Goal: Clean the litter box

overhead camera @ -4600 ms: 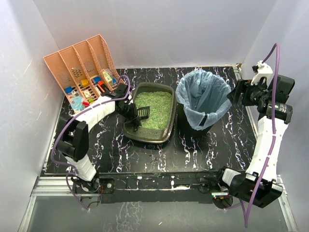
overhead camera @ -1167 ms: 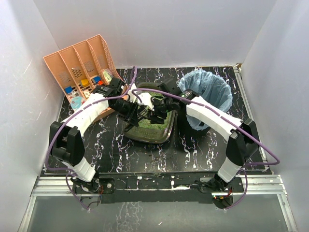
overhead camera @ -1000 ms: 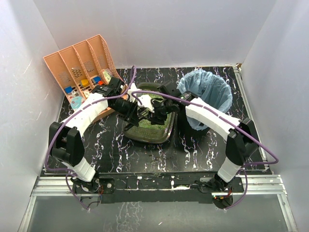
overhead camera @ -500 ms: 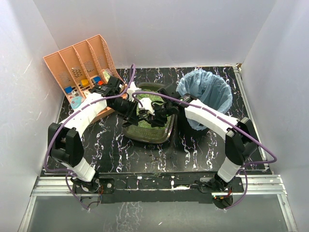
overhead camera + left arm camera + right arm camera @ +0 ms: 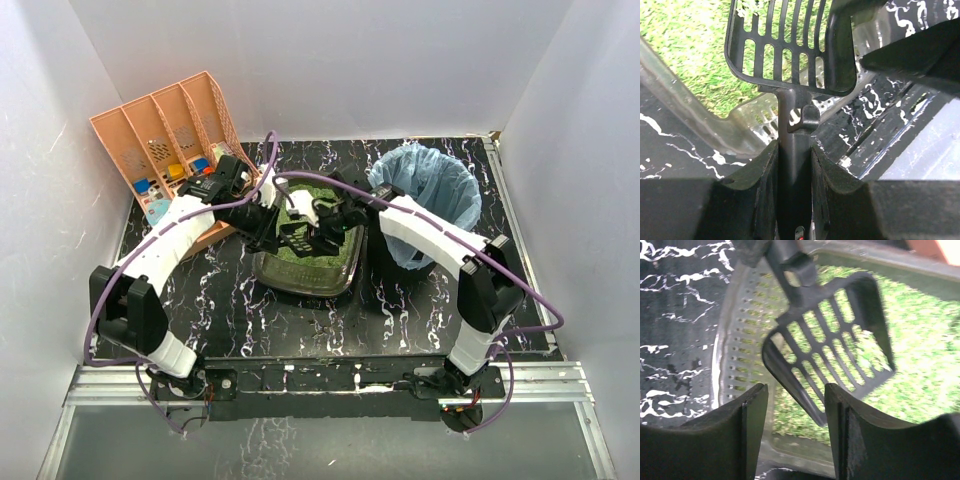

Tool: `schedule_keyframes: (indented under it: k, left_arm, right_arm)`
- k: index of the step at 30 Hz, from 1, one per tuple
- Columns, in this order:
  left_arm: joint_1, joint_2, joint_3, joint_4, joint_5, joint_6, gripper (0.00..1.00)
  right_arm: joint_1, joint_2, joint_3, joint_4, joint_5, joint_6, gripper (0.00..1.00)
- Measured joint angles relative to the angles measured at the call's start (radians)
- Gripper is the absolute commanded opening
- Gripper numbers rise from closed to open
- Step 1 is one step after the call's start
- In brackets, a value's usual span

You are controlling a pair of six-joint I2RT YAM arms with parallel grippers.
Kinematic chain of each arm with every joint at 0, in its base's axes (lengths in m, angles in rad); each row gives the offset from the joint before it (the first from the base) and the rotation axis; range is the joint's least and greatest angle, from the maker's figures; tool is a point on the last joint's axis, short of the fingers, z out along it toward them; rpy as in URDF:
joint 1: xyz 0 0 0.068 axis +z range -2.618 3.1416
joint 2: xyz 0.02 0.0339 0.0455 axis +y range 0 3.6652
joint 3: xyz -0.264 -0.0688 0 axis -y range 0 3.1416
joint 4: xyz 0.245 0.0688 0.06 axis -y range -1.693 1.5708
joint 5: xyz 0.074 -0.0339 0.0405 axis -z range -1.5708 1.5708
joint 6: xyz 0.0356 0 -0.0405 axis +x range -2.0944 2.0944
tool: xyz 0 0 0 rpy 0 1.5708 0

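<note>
The litter box (image 5: 300, 284) is a dark olive-grey tray holding green litter (image 5: 335, 250), mid-table. My left gripper (image 5: 272, 226) is over its left side, shut on the handle of a black slotted scoop (image 5: 296, 238). In the left wrist view the jaws (image 5: 795, 175) clamp the handle, and the scoop head (image 5: 790, 45) hangs over the litter (image 5: 685, 45). My right gripper (image 5: 323, 228) is open over the tray, close to the scoop. In the right wrist view its jaws (image 5: 796, 425) stand apart with the scoop (image 5: 830, 345) just ahead of them, above the litter (image 5: 925, 365).
A black bin (image 5: 425, 205) with a pale blue liner stands right against the tray's right side. A peach-orange organiser (image 5: 175, 145) with small items stands at the back left. White walls close in the table on three sides.
The right arm swung from the far right over to the litter box and now sits by the scoop. The left gripper has lifted the scoop a little and turned it.
</note>
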State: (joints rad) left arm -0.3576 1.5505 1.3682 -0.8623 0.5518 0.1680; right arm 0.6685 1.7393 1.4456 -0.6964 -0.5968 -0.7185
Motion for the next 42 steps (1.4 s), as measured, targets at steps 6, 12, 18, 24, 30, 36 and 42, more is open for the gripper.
schedule_keyframes:
  k: [6,12,18,24,30,36,42]
  left_arm:
    - [0.002,0.009,0.000,-0.013,-0.092,0.002,0.00]
    - [0.002,0.059,0.022,-0.018,-0.126,-0.061,0.00]
    - [0.002,0.192,0.145,-0.042,-0.146,-0.145,0.00]
    - [0.002,0.352,0.298,-0.102,-0.164,-0.184,0.00]
    - [0.001,0.430,0.394,-0.154,-0.180,-0.196,0.00]
    - [0.000,0.445,0.462,-0.175,-0.222,-0.206,0.00]
    - [0.000,0.491,0.485,-0.190,-0.245,-0.208,0.00]
  right_arm:
    - [-0.021,0.002,0.141,-0.032,0.051,0.008,0.62]
    - [-0.040,-0.020,0.177,-0.045,0.079,0.022,0.62]
    - [-0.127,-0.113,0.177,-0.064,0.082,0.057,0.62]
    - [-0.214,-0.244,0.177,-0.064,0.066,0.081,0.62]
    - [-0.264,-0.278,0.175,-0.064,0.017,0.101,0.62]
    - [-0.284,-0.280,0.117,-0.063,0.002,0.116,0.62]
    - [-0.283,-0.282,0.080,-0.050,-0.013,0.119,0.62]
